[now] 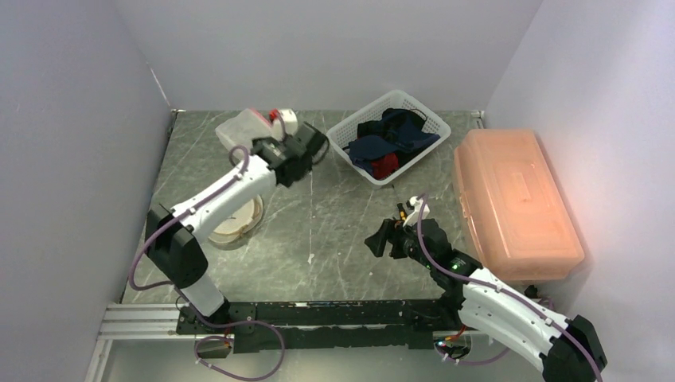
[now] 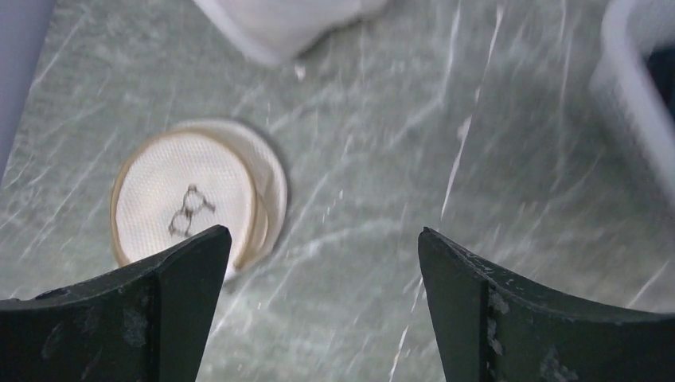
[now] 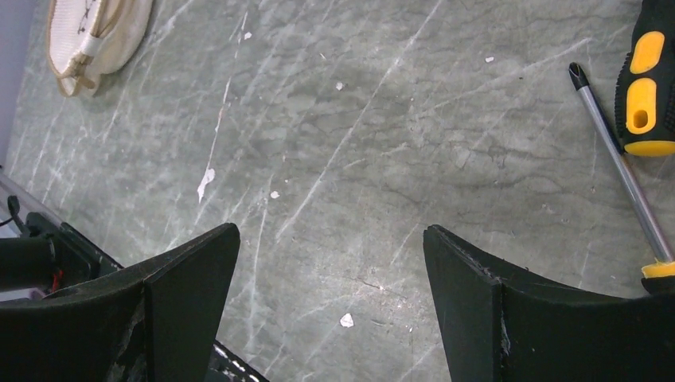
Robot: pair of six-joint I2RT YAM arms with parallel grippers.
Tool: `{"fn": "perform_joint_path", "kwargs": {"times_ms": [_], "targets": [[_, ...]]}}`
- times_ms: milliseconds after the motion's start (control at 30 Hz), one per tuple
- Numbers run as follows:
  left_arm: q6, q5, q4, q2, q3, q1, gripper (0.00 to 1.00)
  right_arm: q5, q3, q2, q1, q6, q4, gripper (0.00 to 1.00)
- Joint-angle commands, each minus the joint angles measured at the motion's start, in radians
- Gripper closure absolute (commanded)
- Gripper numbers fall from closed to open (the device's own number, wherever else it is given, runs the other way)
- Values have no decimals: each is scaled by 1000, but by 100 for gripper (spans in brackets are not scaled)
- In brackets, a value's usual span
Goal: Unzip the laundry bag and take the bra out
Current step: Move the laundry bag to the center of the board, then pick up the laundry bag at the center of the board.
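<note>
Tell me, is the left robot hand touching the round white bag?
Apart. The top view shows the left gripper open, up by the white basket, while the round laundry bag lies nearer the front, partly under its arm.

The left hand (image 2: 325, 239) hangs over the green marbled surface (image 2: 398, 159), fingers spread wide with nothing between them. A round white mesh laundry bag (image 2: 187, 199) lies at nine o'clock, a blurred white object (image 2: 278, 24) at twelve, and a white basket (image 2: 629, 87) rim at two.
</note>
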Motion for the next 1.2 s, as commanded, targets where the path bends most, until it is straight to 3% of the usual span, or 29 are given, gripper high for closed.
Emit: {"fn": "perform_joint_path", "kwargs": {"times_ms": [0,233,367,633,867,967,1167], "targets": [[95,92,92,34,151,188,6,-8,-6,0,4,0,41,10],[117,301,215,224,334,393,6,1,-11,-18,3,1,28,10],[127,273,139,423,588,420,6,6,-8,-16,4,5,19,9],[99,164,16,706,953,453,6,58,-3,-57,5,-7,-44,9],[97,220,44,760,904,495,7,74,-3,-50,2,-9,-42,9],[102,229,93,738,822,500,20,81,-5,-44,3,-8,-37,9],[115,248,171,674,730,500,61,86,-5,-33,3,-10,-31,9]]}}
